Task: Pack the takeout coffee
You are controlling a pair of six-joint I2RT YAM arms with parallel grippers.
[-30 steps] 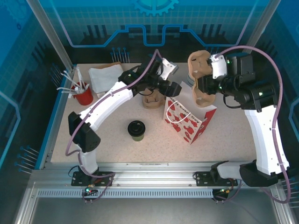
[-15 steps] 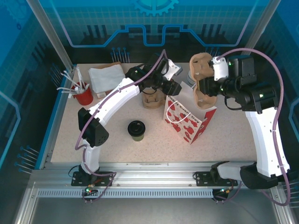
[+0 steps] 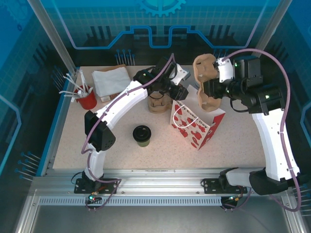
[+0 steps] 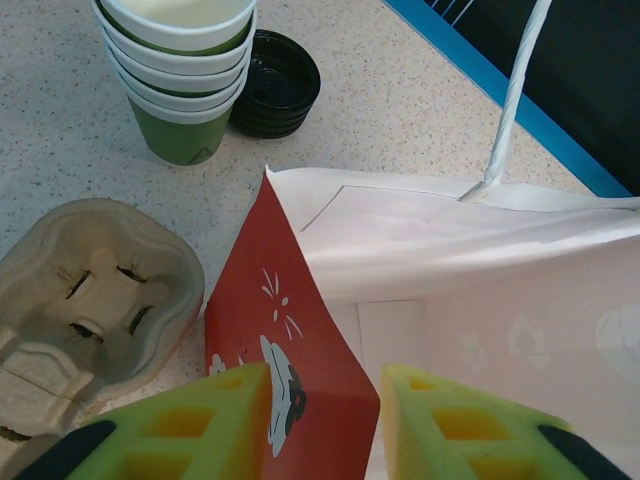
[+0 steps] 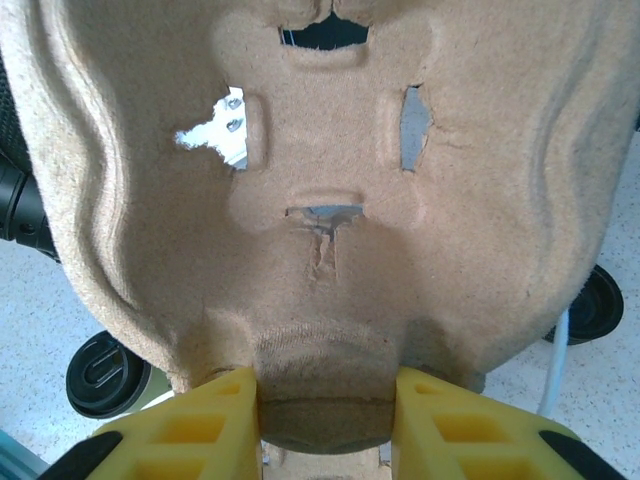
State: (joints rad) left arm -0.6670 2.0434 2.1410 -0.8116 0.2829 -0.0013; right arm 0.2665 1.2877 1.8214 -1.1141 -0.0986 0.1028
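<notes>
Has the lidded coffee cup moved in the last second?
No. The lidded coffee cup stays put in the top view, at the same offset from the red cup of stirrers.

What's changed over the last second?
The left arm leaned rightward, and the left fingers narrowed across the red bag rim; a firm grip isn't clear. The right fingers, clamped on the cup carrier, drifted slightly left. The takeout coffee and the bag stayed put.

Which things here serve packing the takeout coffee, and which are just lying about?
For the job: takeout coffee; red-and-white bag; held cup carrier.
Lying about: stacked cups; loose black lids; spare carrier; red cup of straws; folded white paper.
</notes>
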